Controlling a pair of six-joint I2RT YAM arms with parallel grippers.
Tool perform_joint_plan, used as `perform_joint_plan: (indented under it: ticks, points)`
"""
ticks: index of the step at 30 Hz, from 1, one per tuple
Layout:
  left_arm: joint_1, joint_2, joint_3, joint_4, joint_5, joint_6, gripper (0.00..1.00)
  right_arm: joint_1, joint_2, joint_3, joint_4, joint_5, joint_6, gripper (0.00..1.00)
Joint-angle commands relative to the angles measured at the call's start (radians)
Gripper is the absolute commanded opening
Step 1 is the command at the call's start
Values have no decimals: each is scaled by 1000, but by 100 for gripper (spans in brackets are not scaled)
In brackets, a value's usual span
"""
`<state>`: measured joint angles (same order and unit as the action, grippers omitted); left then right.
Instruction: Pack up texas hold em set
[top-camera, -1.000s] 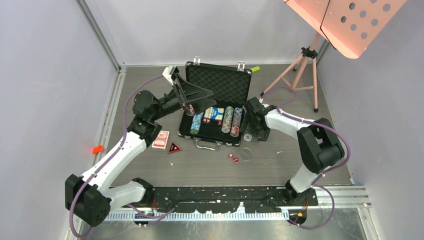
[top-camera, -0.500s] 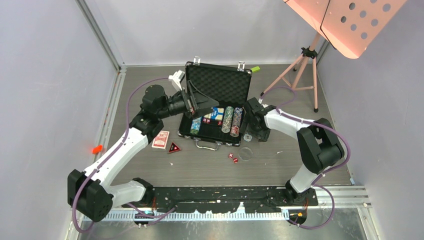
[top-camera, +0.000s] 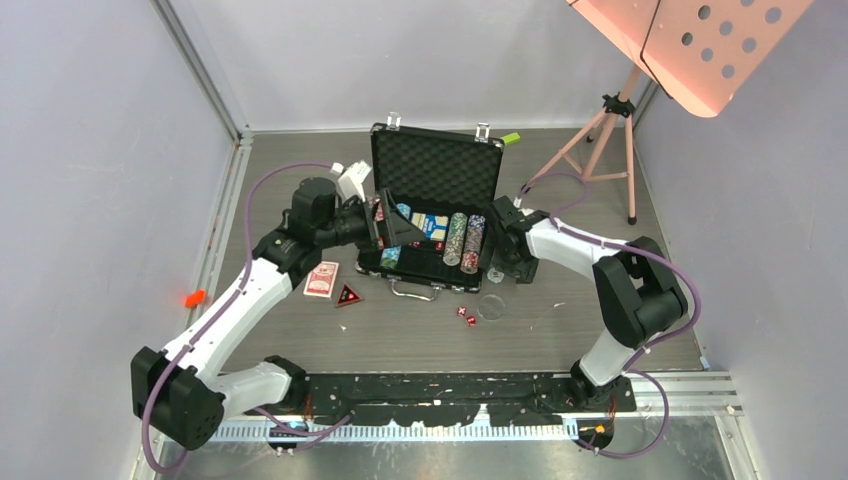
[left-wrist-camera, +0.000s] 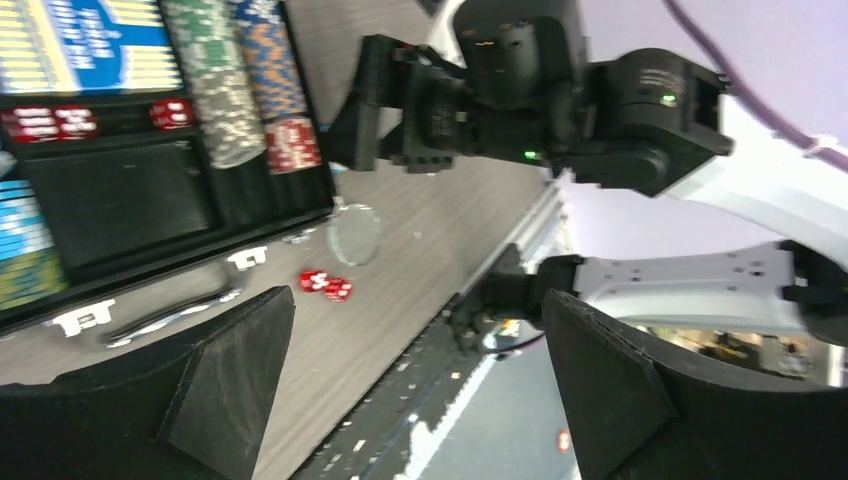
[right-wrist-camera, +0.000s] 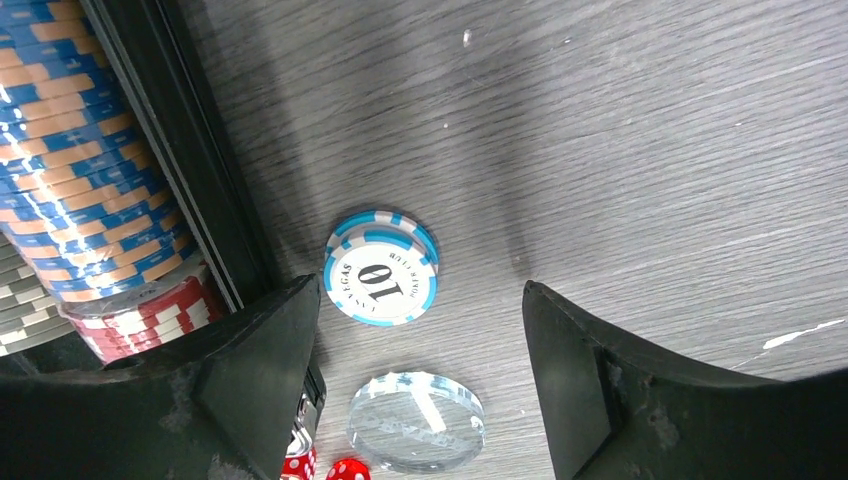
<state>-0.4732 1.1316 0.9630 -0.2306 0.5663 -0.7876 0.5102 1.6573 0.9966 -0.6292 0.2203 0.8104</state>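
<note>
Pale lilac walls (top-camera: 90, 150), grey woodgrain table (top-camera: 560, 340)

The table (top-camera: 420, 340) has a grey wood-grain top. An open black briefcase (top-camera: 437, 172) sits toward its far middle, with the lid upright. Left of the case lies a red-backed card deck (top-camera: 322, 279), and just beside the deck, on the near side, a red triangle (top-camera: 348, 295). Just outside the case's right wall a blue-and-white chip (right-wrist-camera: 380, 266) marked 10 lies flat, seemingly on top of another. Near it are a clear disc (top-camera: 491, 306) and two small red dice (top-camera: 465, 316) close together. A small green block (top-camera: 511, 138) lies by the case's far right corner, and a pink tripod stand (top-camera: 603, 135) stands at the far right.
</note>
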Motion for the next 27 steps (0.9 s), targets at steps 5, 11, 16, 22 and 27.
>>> perform_joint_plan:
  ticks: [5,11,16,22,27]
  points:
    - [39,-69,29,-192,-154,222,98,13,-6,-13,29,-28,-10,74]
    - [41,-84,24,-249,-260,264,98,-34,27,-41,59,-83,-19,67]
    - [41,-93,26,-269,-309,287,98,-57,13,-46,53,-59,-41,62]
    - [41,-104,23,-265,-331,297,98,-68,13,-38,42,-41,-71,55]
    - [41,-113,23,-273,-359,313,98,-70,52,-14,41,-28,-84,59]
